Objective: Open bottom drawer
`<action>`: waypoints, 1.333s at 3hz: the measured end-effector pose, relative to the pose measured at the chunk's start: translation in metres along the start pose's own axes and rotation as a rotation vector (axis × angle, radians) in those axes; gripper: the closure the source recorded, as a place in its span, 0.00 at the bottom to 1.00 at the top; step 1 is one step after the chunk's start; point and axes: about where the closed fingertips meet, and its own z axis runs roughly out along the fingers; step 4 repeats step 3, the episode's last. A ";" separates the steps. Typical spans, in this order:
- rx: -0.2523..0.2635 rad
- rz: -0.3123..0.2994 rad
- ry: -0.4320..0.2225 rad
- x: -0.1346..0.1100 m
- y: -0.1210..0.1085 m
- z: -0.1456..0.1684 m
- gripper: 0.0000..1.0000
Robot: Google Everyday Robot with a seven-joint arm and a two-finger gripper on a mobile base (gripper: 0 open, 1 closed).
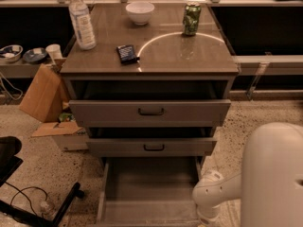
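Standing open: bottom drawer (149,190) | cabinet top (194,56): bottle (81,20), bowl (140,12), can (191,19) | speckled floor (42,155) | hand below frame, grip: cannot tell

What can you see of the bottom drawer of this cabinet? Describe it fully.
The bottom drawer is grey metal, lowest of three, pulled far out toward the camera. Its plain inside looks empty, with low side walls. The picture's lower edge cuts off its front and handle. The robot's white arm reaches down by its front corner on the picture's right; the pincer is out of view there, so contact cannot be told.
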 end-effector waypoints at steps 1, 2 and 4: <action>0.033 0.025 -0.050 0.029 0.005 -0.057 0.00; 0.043 0.068 -0.122 0.056 0.027 -0.106 0.00; 0.086 0.138 -0.173 0.078 0.046 -0.164 0.00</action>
